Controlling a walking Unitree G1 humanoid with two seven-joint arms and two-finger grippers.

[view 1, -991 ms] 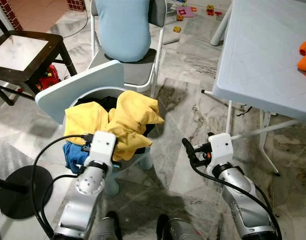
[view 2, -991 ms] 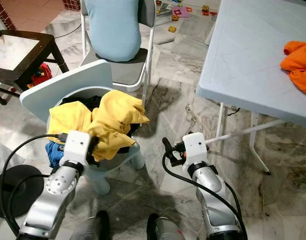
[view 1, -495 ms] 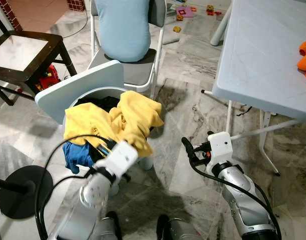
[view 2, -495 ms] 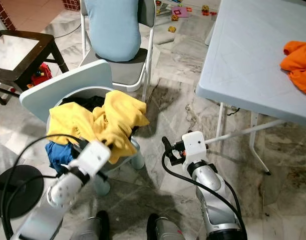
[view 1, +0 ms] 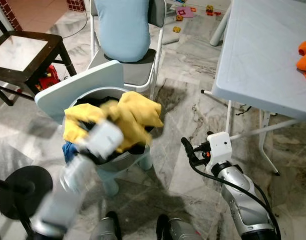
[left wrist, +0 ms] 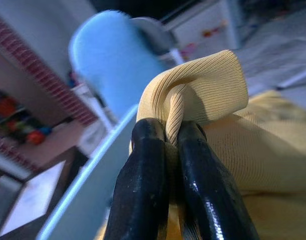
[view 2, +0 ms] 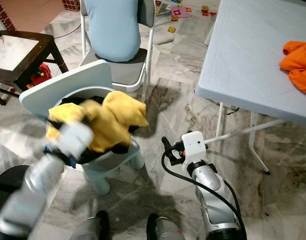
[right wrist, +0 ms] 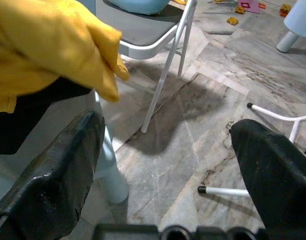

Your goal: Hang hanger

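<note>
The floor (view 1: pixel 183 115) is polished grey marble with dark veining, patched with shadow. Over on the right stands a pale blue plastic surface (view 1: pixel 263 55) with a faintly textured top and thin white metal legs; a crumpled orange cloth (view 2: pixel 299 60) lies near its far edge. At the back, a folding chair (view 1: pixel 142 70) of white tube with a grey padded seat has a light blue cushion resting on it. To the far left is a dark wooden stool (view 1: pixel 22 52) with a pale inset top, and small bright toys (view 1: pixel 193 10) are scattered on the floor far behind.

In front of the robot is a round pale blue bin (view 1: pixel 110 165) with its flat lid (view 1: pixel 77 90) tipped up behind it. It is heaped with clothes: a soft yellow garment (view 1: pixel 135 112) on top, dark fabric beneath, and a bit of blue cloth (view 1: pixel 67 149) at the left side.

The left hand (left wrist: pixel 168 145) is blurred in the head views, over the bin; up close its two glossy black fingers (left wrist: pixel 142 175) are pinched tight on a fold of the ribbed yellow garment. The right hand (right wrist: pixel 168 165) hangs low, right of the bin, fingers spread wide and holding nothing, above the marble.

I cannot make out a hanger anywhere.
</note>
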